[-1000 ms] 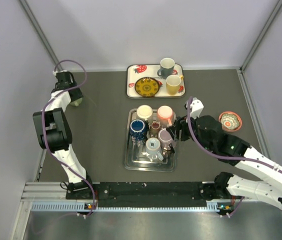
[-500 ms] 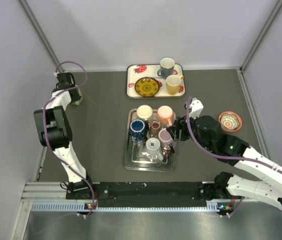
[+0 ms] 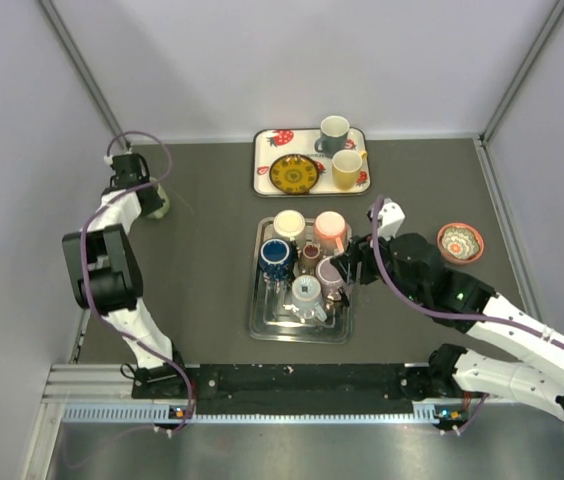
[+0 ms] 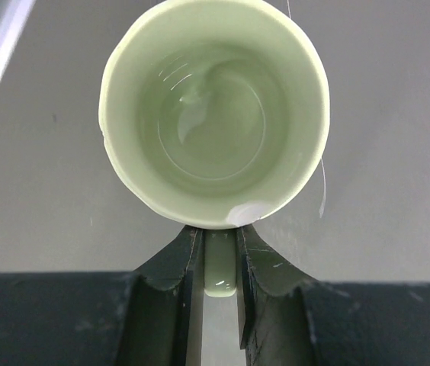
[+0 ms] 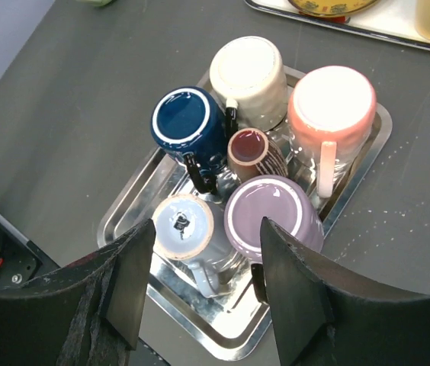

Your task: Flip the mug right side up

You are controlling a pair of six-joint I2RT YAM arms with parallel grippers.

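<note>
Mug [image 4: 215,114], pale green, stands at the far left of the worktop [image 3: 212,250], mouth up — seemingly righted already. Left claw [image 4: 219,252] is clamped on its handle [image 4: 219,271], the grip for turning. Right claw [image 5: 207,229] hangs with jaws apart over the tray [image 5: 135,206] of upside-down mugs [image 5: 273,217] — idle.

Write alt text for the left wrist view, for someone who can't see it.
A pale green mug, mouth toward the camera and empty, fills the upper frame against the dark grey table. At the bottom, the left gripper pinches the mug's handle between its two black fingers.
</note>
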